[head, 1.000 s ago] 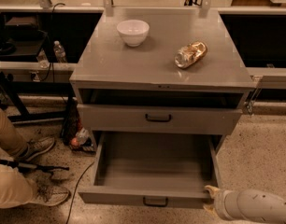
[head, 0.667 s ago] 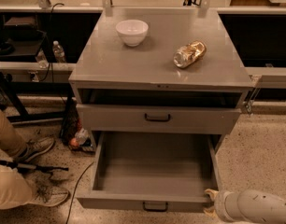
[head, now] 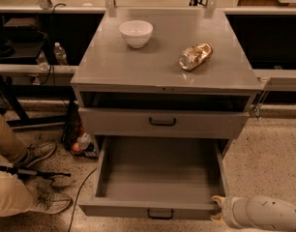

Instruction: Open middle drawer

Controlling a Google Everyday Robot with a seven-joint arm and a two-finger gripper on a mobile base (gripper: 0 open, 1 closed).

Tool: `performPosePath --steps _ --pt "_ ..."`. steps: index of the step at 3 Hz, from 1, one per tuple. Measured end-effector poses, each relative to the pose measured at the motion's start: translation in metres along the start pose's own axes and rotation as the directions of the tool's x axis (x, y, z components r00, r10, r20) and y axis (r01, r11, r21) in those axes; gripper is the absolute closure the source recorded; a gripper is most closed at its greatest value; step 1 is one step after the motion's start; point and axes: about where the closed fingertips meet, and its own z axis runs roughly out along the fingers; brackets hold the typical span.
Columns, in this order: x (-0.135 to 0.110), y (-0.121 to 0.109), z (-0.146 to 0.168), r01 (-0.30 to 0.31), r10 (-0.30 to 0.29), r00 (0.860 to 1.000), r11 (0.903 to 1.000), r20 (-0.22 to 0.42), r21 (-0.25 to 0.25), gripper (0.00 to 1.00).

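Where middle drawer's point(head: 157, 180) grey front ends, tool point(head: 217, 210) sits.

White bowl point(head: 136, 33) is sitting on counter point(head: 148, 69) at 10 o'clock; shiny gold can point(head: 195, 55) is lying at 3 o'clock.

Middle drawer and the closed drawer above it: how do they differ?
The middle drawer is pulled out, its bare grey inside showing; the closed drawer sits flush. The gripper is at the middle drawer's front right corner, away from the closed drawer. Both are grey with black loop handles.
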Motion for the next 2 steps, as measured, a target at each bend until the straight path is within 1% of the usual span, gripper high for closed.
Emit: performPosePath --steps 2 --pt "-0.0037 -0.0075 -0.0083 0.01 -0.01 1.0 0.9999 -0.008 0.008 0.17"
